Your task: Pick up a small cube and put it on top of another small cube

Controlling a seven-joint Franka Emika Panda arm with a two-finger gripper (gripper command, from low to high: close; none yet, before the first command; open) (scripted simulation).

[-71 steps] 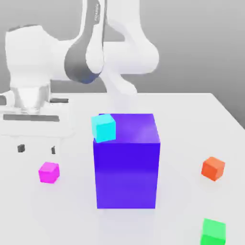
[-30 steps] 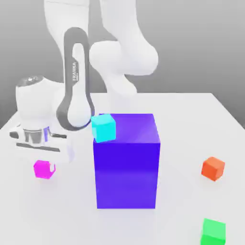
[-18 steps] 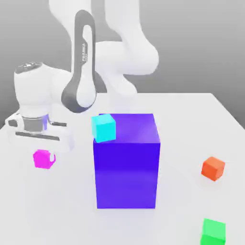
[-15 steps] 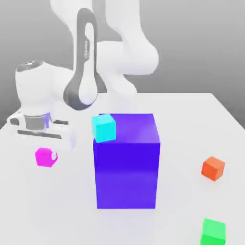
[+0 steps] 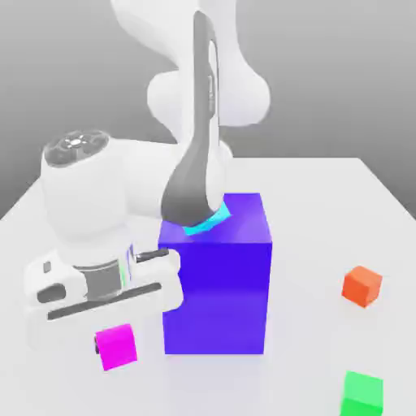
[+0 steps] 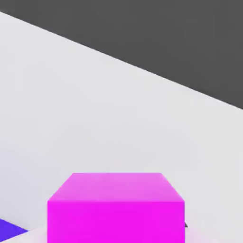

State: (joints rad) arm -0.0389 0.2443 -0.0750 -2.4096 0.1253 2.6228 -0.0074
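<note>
Fingers clamped on pink cube (image 5: pixel 116 347), hanging right under hand (image 5: pixel 101 288); gripper (image 5: pixel 114 335) mostly hidden by its own body, so grip read from cube riding clear of table (image 5: pixel 341 211) beneath it. Same cube (image 6: pixel 115 207) up close in hand view, sitting square in the grasp.

Step in hand, as judged: carry phase. Pick looks done, stack not yet done. Cube held just beside the front corner of blue block (image 5: pixel 218 284), on exterior view's left.

Candidate bases: cyan cube (image 5: pixel 208 223) on top of block, up and behind the fingers, partly hidden by the arm link; orange cube (image 5: pixel 362 285) and green cube (image 5: pixel 362 394) well apart, off to exterior view's right. Can't tell which is the target.

Next move calls for: lift above chosen base, centre over it, square the faces, lower to contact, then release. Block corner close, so clear it on the way.

Orientation: no long axis, equal sides. Top face tilted along with the hand, slight yaw relative to block edges.
</note>
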